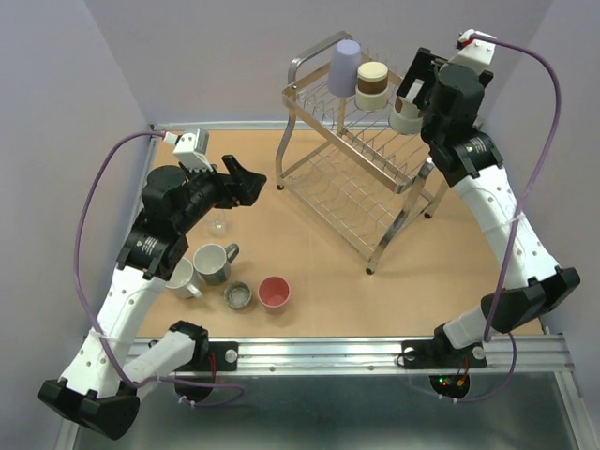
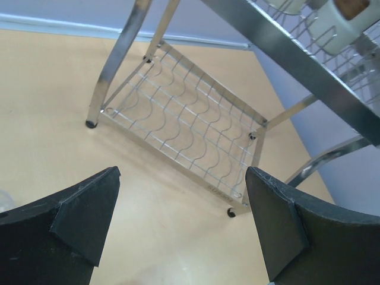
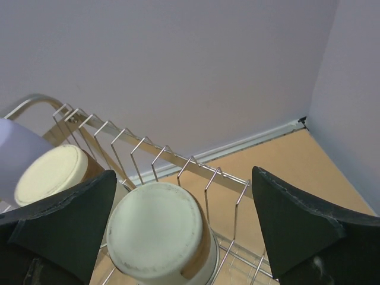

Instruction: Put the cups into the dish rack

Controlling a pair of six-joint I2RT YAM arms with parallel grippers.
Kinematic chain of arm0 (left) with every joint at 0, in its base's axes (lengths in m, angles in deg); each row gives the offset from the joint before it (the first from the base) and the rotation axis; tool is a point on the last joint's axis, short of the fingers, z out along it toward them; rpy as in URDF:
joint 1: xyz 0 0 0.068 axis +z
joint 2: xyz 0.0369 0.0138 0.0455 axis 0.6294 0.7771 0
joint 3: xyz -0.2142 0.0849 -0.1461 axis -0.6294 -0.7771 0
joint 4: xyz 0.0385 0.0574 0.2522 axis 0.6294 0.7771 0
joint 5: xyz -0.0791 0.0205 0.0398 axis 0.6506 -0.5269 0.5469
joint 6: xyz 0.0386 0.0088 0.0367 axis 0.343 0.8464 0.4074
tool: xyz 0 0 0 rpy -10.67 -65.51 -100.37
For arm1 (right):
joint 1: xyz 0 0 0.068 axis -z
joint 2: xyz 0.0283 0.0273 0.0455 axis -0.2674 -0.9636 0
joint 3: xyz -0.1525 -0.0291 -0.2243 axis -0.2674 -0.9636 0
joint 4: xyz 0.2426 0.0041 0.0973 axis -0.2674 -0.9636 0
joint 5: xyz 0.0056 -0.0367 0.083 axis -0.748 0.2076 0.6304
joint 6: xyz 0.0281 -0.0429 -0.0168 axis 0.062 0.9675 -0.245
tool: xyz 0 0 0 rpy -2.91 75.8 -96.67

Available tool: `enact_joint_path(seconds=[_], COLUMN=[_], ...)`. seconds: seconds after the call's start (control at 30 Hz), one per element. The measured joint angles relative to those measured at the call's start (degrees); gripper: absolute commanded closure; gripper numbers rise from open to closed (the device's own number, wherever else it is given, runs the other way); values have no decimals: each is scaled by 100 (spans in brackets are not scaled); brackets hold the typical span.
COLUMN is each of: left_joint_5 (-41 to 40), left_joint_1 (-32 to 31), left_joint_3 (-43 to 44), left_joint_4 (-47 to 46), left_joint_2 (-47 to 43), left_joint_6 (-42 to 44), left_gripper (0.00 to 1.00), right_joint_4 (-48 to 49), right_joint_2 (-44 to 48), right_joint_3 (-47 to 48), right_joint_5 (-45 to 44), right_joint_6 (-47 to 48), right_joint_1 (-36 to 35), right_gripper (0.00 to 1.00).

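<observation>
- Right gripper (image 3: 181,184): spread wide, straddling cream cup (image 3: 157,234), inverted on dish rack (image 1: 366,178) upper tier.
- Left gripper (image 1: 246,183): spread, empty.
- Loose cups (image 1: 216,262): on surface (image 1: 319,253), base-ward of left gripper; left arm nearer.

Lavender cup (image 3: 13,157) is cut off at left edge.

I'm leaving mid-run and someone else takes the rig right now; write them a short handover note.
Left gripper: open, empty, above the table beside the dish rack.
Right gripper: open, over the cream cup on the top tier, not gripping it.
Done: lavender cup, cream-and-brown cup and cream cup stand upside down on the top tier.
To do: white mug, grey mug, metal cup and pink cup on the table, near-left.
</observation>
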Motion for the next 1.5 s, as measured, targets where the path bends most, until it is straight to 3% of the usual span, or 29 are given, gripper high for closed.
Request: enact_joint_path(seconds=[0.2, 0.43, 0.7, 0.97, 1.47, 1.5], left_joint_5=[-511, -918, -1705, -2485, -2343, -2315], left_joint_1=[0, 2, 0, 105, 603, 603], left_joint_3=[68, 85, 63, 136, 173, 177], left_joint_4=[592, 1405, 2081, 1899, 977, 940], left_joint_2=[256, 1231, 2006, 2524, 4004, 4074], left_joint_6=[138, 192, 149, 256, 586, 599], left_gripper=[3, 10, 11, 11, 18, 22], right_joint_4=[24, 31, 83, -11, -146, -144], right_joint_2=[422, 964, 1862, 1961, 1956, 1947], right_joint_3=[136, 166, -507, -796, -789, -785], right_joint_5=[59, 516, 973, 1357, 1484, 1484], right_joint_6=[15, -293, -863, -1193, -1182, -1174], right_joint_1=[0, 0, 2, 2, 2, 2], right_gripper=[0, 0, 0, 0, 0, 0])
